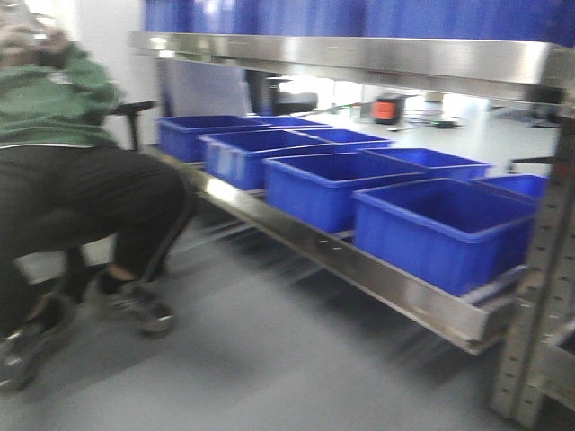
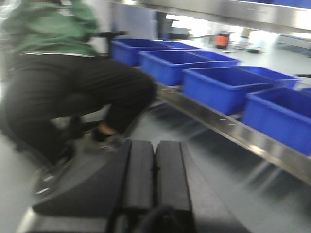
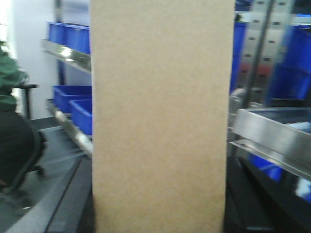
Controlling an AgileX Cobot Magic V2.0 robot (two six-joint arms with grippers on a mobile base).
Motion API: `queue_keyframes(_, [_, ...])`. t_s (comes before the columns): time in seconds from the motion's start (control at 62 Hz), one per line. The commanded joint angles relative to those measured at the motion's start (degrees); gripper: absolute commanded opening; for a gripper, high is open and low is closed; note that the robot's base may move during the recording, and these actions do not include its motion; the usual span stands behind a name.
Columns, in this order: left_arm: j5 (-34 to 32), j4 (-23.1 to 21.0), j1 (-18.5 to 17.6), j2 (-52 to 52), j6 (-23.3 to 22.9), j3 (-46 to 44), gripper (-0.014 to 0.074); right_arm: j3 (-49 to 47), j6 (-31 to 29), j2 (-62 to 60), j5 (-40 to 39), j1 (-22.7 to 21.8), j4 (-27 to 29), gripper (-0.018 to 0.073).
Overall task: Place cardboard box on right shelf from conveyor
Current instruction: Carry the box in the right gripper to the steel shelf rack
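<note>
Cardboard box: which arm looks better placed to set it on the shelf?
Right. The cardboard box fills the right wrist view, with the steel right shelf beside it. The left gripper is shut and empty.

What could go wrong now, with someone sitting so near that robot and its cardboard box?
The seated person is close by the left gripper; a swing or turn could bump them. The cardboard box fills the right wrist view and hides much of the right shelf, so the box's edge might catch on the shelf and slip.
</note>
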Motion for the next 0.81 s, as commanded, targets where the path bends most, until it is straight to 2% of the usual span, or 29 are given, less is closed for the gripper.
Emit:
queue_keyframes(0.0, [-4.88, -0.34, -0.31, -0.31, 0.01, 0.35, -0.0116, -1.71, -0.68, 0.58, -5.64, -0.24, 0.06, 0.0042])
queue_keyframes(0.79, [-4.88, -0.34, -0.31, -0.31, 0.01, 0.35, -0.0116, -1.71, -0.68, 0.58, -5.64, -0.24, 0.06, 0.0042])
